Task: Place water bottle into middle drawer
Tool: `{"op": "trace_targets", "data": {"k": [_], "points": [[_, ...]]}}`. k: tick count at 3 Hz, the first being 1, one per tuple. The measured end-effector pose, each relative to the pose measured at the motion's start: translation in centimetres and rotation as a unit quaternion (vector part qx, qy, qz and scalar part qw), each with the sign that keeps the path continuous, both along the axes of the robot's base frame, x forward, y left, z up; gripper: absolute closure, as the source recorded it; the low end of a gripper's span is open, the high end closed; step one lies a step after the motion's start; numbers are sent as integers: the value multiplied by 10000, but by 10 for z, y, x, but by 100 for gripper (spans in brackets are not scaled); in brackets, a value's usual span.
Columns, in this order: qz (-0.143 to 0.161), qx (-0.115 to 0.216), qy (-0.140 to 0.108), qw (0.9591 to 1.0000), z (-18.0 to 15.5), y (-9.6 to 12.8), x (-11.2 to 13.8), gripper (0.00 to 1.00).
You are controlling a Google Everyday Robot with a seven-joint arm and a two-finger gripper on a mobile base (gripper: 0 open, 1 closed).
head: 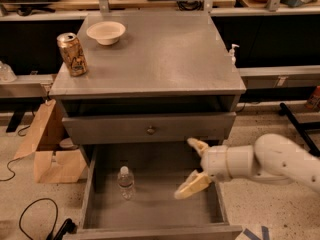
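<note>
I see the water bottle standing upright on the middle drawer's floor, left of centre. My gripper hangs over the drawer's right side, fingers spread wide, holding nothing.

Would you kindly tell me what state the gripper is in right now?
Gripper: open, empty, over the deep grey drawer, apart from the small clear plastic bottle.
</note>
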State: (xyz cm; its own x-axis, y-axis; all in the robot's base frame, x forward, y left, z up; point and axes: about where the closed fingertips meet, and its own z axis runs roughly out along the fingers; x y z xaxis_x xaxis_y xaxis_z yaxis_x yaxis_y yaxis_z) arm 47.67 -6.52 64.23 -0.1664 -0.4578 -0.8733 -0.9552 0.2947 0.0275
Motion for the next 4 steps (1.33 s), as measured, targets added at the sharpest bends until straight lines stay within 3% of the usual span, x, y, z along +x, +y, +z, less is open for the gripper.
{"op": "trace_targets", "data": {"k": [1, 2, 3, 4], "points": [[-396, -734, -284, 9961, 68, -75, 9, 0], [-819, -1607, -663, 9814, 139, -134, 18, 0], [-989, -2515, -765, 9597, 192, -160, 15, 0], [-834, -3427, -547, 9341, 229, -145, 7, 0]]}}
